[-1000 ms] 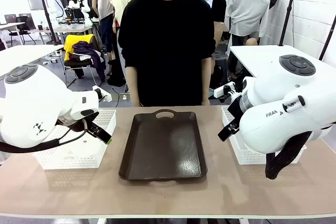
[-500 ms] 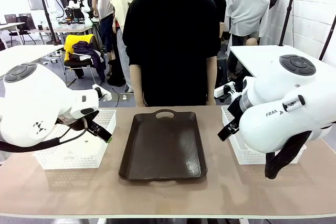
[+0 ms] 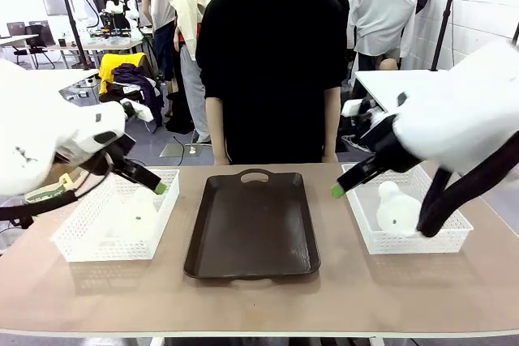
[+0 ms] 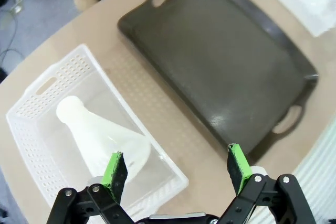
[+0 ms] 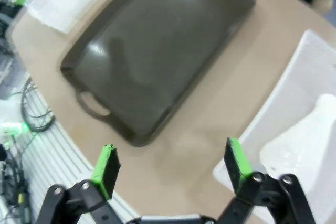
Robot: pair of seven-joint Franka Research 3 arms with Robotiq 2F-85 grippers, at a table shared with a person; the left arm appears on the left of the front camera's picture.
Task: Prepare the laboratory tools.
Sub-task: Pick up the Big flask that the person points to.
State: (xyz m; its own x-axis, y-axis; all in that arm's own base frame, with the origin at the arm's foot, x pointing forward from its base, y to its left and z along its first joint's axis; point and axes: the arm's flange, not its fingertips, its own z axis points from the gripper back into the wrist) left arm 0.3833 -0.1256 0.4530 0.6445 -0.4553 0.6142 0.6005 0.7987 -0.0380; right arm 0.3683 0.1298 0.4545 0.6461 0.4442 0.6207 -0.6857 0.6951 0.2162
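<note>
One frosted white flask (image 3: 396,207) lies in the right white basket (image 3: 369,237), also seen in the right wrist view as the flask (image 5: 311,139). The other flask (image 4: 97,138) lies on its side in the left white basket (image 4: 39,90); from the front this flask (image 3: 135,217) shows faintly through the mesh. My left gripper (image 3: 159,188) hangs open above the left basket's inner edge, its gripper (image 4: 176,167) empty. My right gripper (image 3: 337,190) hovers open beside the right basket's near-left corner, this gripper (image 5: 170,163) holding nothing.
A dark brown tray (image 3: 252,224) with handle cut-outs lies in the table's middle between the baskets. A person in a black top (image 3: 272,54) stands at the far edge behind the tray, arms down. Bare tabletop runs along the near edge.
Both arms have lifted and swung outward, uncovering the baskets and the flasks inside. Both grippers now angle down toward the baskets' inner edges. Jaws stay wide.
</note>
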